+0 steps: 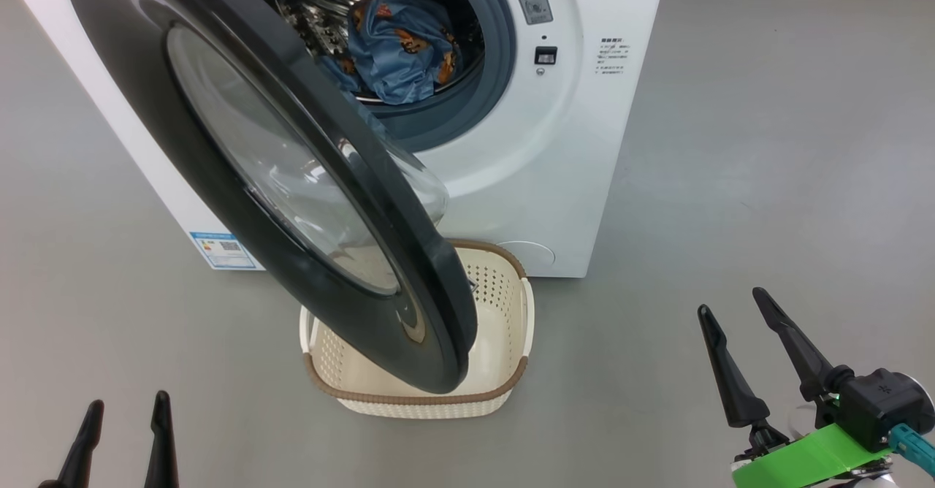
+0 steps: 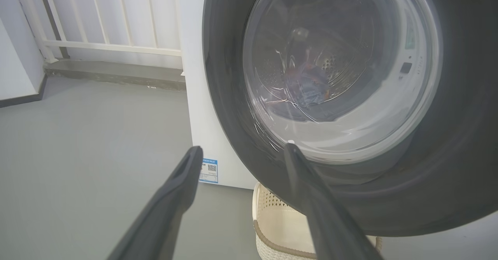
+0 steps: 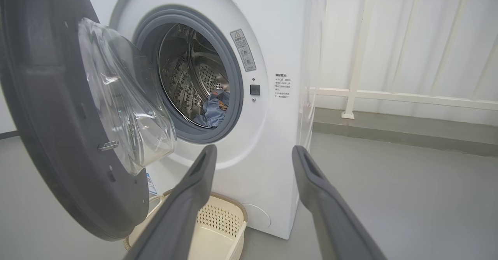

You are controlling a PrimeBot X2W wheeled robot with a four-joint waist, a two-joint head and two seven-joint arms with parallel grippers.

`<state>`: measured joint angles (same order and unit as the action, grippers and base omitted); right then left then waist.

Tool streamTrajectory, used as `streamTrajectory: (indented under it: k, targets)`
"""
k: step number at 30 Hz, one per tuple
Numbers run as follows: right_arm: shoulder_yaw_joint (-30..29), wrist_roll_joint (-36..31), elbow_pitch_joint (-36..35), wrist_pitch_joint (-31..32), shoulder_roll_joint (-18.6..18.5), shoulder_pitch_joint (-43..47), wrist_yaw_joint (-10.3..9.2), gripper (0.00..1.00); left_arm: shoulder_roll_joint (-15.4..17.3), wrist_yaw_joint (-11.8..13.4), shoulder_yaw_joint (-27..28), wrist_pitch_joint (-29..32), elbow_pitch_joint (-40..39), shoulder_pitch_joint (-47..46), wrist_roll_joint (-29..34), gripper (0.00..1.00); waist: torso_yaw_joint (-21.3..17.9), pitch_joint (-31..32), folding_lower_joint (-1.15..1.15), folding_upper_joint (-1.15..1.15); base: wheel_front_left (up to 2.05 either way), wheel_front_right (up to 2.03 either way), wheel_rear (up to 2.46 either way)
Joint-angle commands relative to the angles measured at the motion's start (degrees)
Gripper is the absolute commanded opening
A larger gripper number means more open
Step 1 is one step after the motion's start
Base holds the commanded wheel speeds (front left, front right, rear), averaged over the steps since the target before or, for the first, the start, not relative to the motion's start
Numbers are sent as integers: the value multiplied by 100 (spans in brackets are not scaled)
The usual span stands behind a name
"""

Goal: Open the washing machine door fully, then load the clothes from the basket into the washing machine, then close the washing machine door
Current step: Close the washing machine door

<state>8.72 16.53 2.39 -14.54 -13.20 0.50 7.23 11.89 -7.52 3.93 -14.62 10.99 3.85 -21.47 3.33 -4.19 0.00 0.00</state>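
Observation:
The white washing machine [image 1: 555, 145] stands ahead with its round black door [image 1: 241, 254] swung partway open over the cream basket [image 1: 504, 371]. The light-blue bear-print clothes [image 1: 402, 50] lie inside the steel drum, also as clothes [image 3: 216, 110] in the right wrist view. What I see of the basket [image 3: 218, 232] holds nothing. My left gripper [image 1: 128, 411] is open at the lower left, and its own view faces the door's [image 2: 428, 190] outer glass from close by. My right gripper [image 1: 730, 305] is open at the lower right, apart from machine [image 3: 272, 38] and door [image 3: 46, 135].
Grey floor [image 1: 767, 181] spreads around the machine. A white railing [image 3: 389, 94] with a low grey ledge runs behind it, also as railing [image 2: 109, 46] in the left wrist view. A blue label [image 1: 223, 250] sits low on the machine front.

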Motion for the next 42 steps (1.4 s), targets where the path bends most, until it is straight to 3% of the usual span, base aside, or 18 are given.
streamTrajectory:
  k: [1, 10, 23, 24, 25, 26, 27, 28, 42]
  targets:
    - [80, -2, -119, -46, -120, -12, 25, 100, 117, 3, 220, -38, -174, -86, 56, 100, 9, 5, 0, 0, 0, 0, 0]
    - [167, 15, -46, -46, -108, -72, 25, 100, 34, 3, 149, -38, -211, -83, 111, 100, 226, 48, 0, 0, 0, 0, 0]
    - [338, 162, 348, -46, -55, -523, 25, 100, -158, 3, 24, -38, -222, -141, 116, 100, 868, -42, 0, 0, 0, 0, 0]
    - [374, 177, 398, -46, -56, -592, 25, 82, -175, 3, 4, -38, -219, -151, 110, 100, 932, -53, 0, 0, 0, 0, 0]
    - [412, 194, 449, -46, -54, -668, 25, 47, -188, 3, -25, -38, -212, -159, 106, 100, 1001, -64, 0, 0, 0, 0, 0]
    - [450, 211, 490, -46, -52, -746, 25, 33, -204, 3, -37, -38, -205, -168, 100, 100, 1066, -76, 0, 0, 0, 0, 0]
    - [478, 216, 528, -46, -55, -828, 25, 7, -219, 3, -49, -38, -203, -178, 95, 100, 1130, -85, 0, 0, 0, 0, 0]
    - [502, 226, 579, -46, -48, -999, 25, 0, -239, 3, -91, -38, -198, -192, 87, 100, 1250, -102, 0, 0, 0, 0, 0]
    - [980, 86, -220, -46, -26, -2035, 25, 0, -310, 3, -49, -38, -184, -197, 97, 100, 1575, -62, 0, 0, 0, 0, 0]
